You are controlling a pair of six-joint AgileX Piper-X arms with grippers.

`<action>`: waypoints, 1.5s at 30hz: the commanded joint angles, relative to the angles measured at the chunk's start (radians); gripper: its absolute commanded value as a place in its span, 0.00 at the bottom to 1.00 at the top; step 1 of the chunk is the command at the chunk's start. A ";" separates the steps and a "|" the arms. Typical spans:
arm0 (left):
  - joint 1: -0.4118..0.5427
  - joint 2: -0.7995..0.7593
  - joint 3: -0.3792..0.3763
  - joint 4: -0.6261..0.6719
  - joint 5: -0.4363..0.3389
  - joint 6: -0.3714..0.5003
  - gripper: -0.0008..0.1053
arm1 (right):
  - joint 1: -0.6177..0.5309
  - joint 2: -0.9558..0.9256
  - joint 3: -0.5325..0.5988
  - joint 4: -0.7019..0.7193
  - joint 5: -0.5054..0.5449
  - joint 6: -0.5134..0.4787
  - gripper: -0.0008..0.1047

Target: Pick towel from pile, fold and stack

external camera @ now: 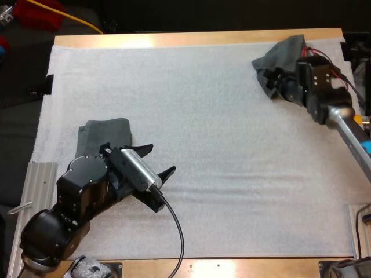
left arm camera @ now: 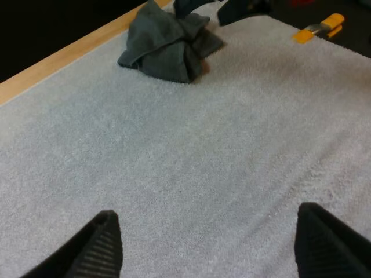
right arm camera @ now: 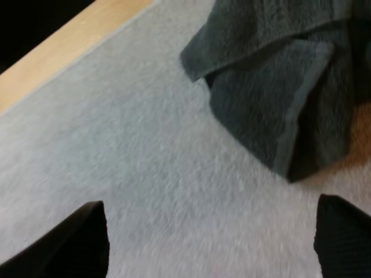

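crumpled towel (external camera: 283,55) at far right corner of mat (external camera: 232,145). right gripper (right arm camera: 203,243) well above mat at towel's edge, fingers wide apart, gripping nothing. folded towel (external camera: 105,134) flat near mat's left edge. left gripper (external camera: 156,161) beside it, toward mat's middle, fingers spread, empty.

You see a dark grey-green crumpled towel (external camera: 279,55) and a folded towel (external camera: 107,134) of seemingly the same shade on the white, nubbly mat (external camera: 232,145). The border (external camera: 203,39) is pale wood. Your left fingers (left arm camera: 101,246) are black and finely ribbed.
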 commanded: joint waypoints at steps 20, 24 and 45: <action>-0.004 -0.002 -0.007 -0.014 -0.001 -0.037 0.58 | -0.043 0.326 -0.082 -0.295 -0.077 0.151 0.68; -0.004 -0.002 -0.007 -0.014 -0.001 -0.037 0.58 | -0.043 0.376 -0.119 -0.302 -0.084 0.185 0.68; -0.004 -0.002 -0.007 -0.021 -0.001 -0.037 0.58 | -0.043 0.384 -0.141 -0.263 -0.101 0.153 0.01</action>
